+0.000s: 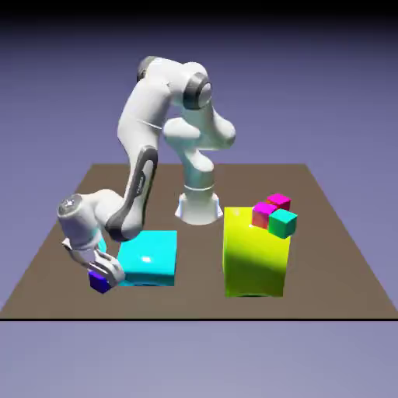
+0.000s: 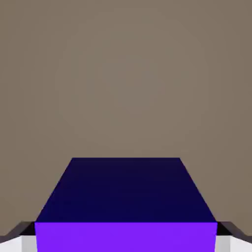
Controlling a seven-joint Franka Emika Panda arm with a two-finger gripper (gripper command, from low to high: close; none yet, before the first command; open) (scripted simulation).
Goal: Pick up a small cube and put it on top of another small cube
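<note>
We see the white arm bent low, its gripper (image 1: 103, 274) down at the table (image 1: 326, 256) and closed around the small violet-blue cube (image 1: 99, 283), which sits just under the hand at the tabletop, whether resting on it or barely clear we cannot tell; in the hand view the same cube (image 2: 126, 206) fills the lower frame, wedged between the two grey fingertips (image 2: 225, 243) that peek out at either bottom corner, with bare brown table stretching ahead of the hand. We judge the pick to be the step in hand: the grasp looks made, the lift not yet begun. Just beside the hand lies the flat cyan block (image 1: 149, 258); well away from it, beyond that block, rises the tall yellow block (image 1: 255, 253), carrying a small teal cube (image 1: 283, 223) and two small magenta cubes (image 1: 270, 207) clustered at one corner of its top. No second small cube at table level shows near the hand in either view, so we take one of that cluster as the likely target. The next move, in our reading, calls for a straight lift high enough to clear both blocks, a carry across to the yellow block's top, and a careful, centred lowering, since a small cube set on a small cube leaves little margin for offset
</note>
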